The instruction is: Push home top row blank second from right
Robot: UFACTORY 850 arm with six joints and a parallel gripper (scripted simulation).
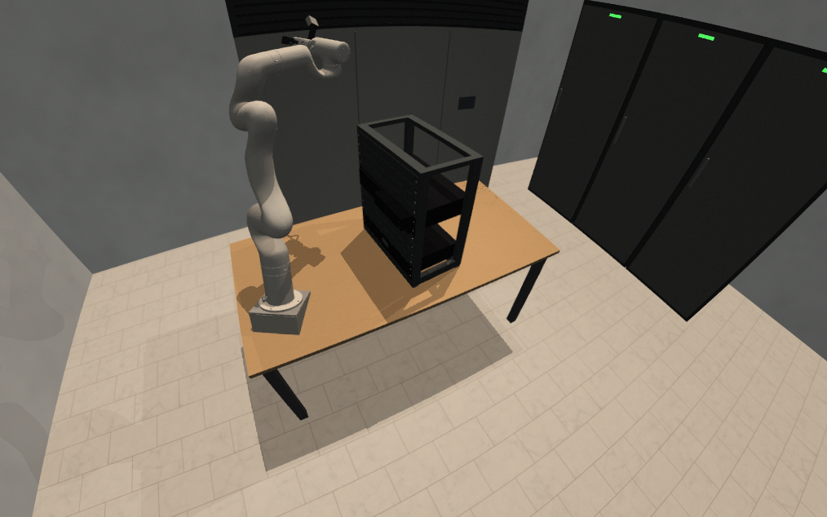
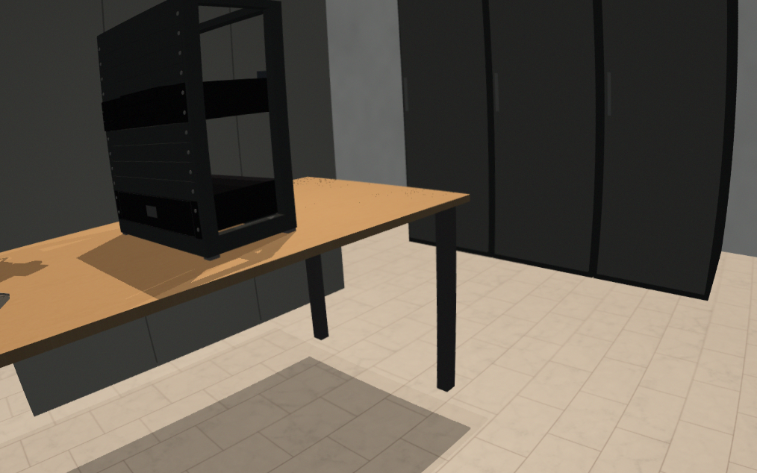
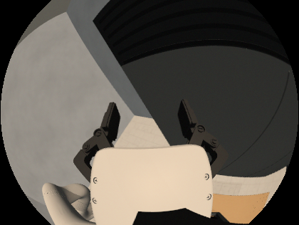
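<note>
Standing on the far half of the wooden table (image 1: 341, 316), the black rack (image 1: 470, 159) is an open frame whose dark front face turns toward the arm; in the exterior view the rack (image 2: 191, 83) shows that front as stacked dark panels between posts with rows of pale screw heads. The storage chassis and its drive blanks cannot be told apart in any view: the front is too dark and too small, so which blanks stand out cannot be made out. A small pale square sits on the lowest front panel (image 2: 151, 211) of the rack. The rack stands upright, its feet on the table and its shadow falling toward the near edge. Well apart from it, at the table's other end, the arm (image 1: 262, 152) rises from a grey base block (image 1: 298, 325) and reaches high above the table, with the gripper (image 1: 304, 30) up near the back wall, far from the rack and higher than its top. In the wrist view the gripper (image 3: 149, 116) has its fingers spread fully wide with nothing between them, and wall, floor and a corner of the table show beyond. Tall black cabinets (image 1: 670, 152) line the room's right side.
</note>
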